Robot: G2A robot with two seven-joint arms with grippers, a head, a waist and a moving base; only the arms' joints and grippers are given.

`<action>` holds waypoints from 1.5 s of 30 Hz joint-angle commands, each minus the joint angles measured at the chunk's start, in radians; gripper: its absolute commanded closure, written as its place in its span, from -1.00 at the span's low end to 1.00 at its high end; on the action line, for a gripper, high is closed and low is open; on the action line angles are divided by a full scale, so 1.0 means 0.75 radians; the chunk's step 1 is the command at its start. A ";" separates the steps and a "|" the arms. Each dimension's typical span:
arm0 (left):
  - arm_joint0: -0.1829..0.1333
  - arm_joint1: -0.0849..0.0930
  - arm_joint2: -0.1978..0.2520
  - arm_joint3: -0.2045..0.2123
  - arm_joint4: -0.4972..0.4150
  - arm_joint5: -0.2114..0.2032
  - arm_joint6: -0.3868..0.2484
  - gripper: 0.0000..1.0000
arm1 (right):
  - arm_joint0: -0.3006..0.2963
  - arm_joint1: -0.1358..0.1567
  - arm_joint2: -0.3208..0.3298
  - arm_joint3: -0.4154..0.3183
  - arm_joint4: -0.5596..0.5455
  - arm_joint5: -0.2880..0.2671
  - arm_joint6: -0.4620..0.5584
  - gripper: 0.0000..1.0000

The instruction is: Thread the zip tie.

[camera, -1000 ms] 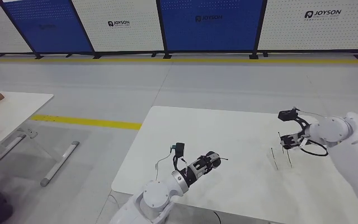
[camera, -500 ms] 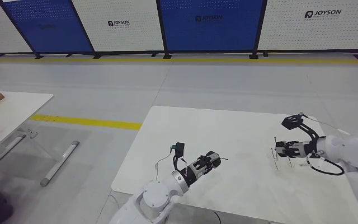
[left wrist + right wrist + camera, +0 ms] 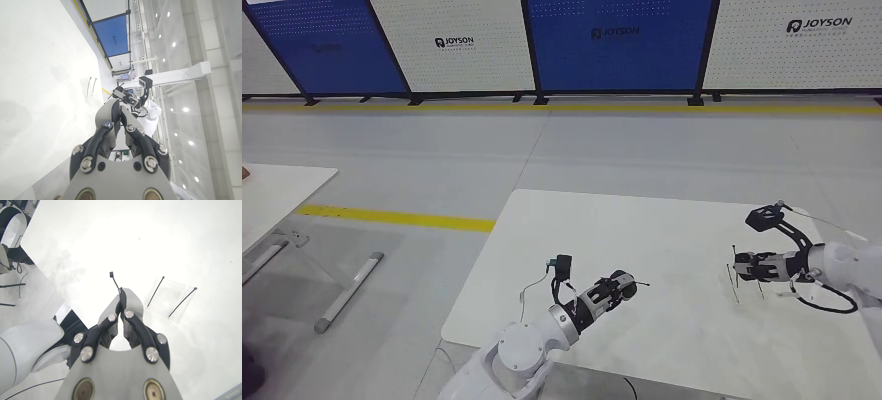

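- Compared with one second ago, the grey two-fingered right hand (image 3: 741, 263) is found drawn slightly nearer the robot's side of the white worktop (image 3: 642, 225). Over the last half second no shift is seen.
- The left hand (image 3: 623, 284) is found where it was in both earlier frames.
- A thin black plastic zip tie (image 3: 115, 281) is clenched between the right hand's black pads (image 3: 122, 298), with its square head projecting beyond the fingertips above the worktop.
- Two further black zip ties (image 3: 155, 291) (image 3: 182, 302) are laid side by side, apart, on a clear rectangular plastic sheet (image 3: 170, 289) flat on the worktop, just beside the right hand.
- The left hand is held well apart from these, near the worktop's front edge, with its fingers (image 3: 115, 111) pressed together.
- A thin black strip (image 3: 642, 284) is seen jutting from its tip in the top view.
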State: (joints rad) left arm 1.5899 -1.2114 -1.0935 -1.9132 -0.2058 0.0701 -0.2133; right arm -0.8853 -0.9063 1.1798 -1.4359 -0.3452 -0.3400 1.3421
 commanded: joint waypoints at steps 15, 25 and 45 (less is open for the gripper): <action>0.000 0.000 0.000 0.000 0.000 0.000 0.000 1.00 | 0.000 0.000 0.000 0.000 0.000 0.000 0.000 1.00; -0.015 0.001 0.011 0.009 0.132 -0.014 0.080 1.00 | -0.116 -0.022 -0.015 -0.035 0.156 0.059 -0.340 1.00; -0.119 -0.030 0.108 0.139 0.288 -0.020 0.318 1.00 | -0.307 -0.058 -0.057 -0.161 0.284 0.119 -0.826 1.00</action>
State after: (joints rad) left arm 1.5088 -1.2334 -1.0173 -1.8182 -0.0259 0.0480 0.0156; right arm -1.1060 -0.9473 1.1420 -1.5514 -0.1430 -0.2455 0.7512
